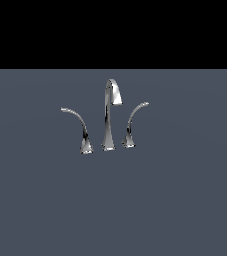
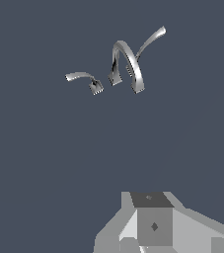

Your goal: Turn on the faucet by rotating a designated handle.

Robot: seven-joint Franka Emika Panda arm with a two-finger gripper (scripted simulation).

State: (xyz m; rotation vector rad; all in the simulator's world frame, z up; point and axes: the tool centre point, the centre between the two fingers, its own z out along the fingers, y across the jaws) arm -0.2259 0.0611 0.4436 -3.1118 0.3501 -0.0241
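The chrome faucet [image 1: 108, 120] stands on a flat grey surface, its tall hook-topped spout in the middle. The handle [image 1: 79, 121] is the long sweeping lever on the exterior view's left, its tip nearly level. A shorter, more upright lever [image 1: 133, 120] stands on the exterior view's right. In the wrist view the faucet [image 2: 126, 62] and the handle [image 2: 79, 75] look small and far from my gripper [image 2: 150, 217]. Only grey blocks of the gripper show at the picture's edge, so its jaws cannot be read. The exterior view does not show the gripper.
The grey surface [image 1: 113, 200] spreads evenly around the faucet on all sides. Behind it, the exterior view is black.
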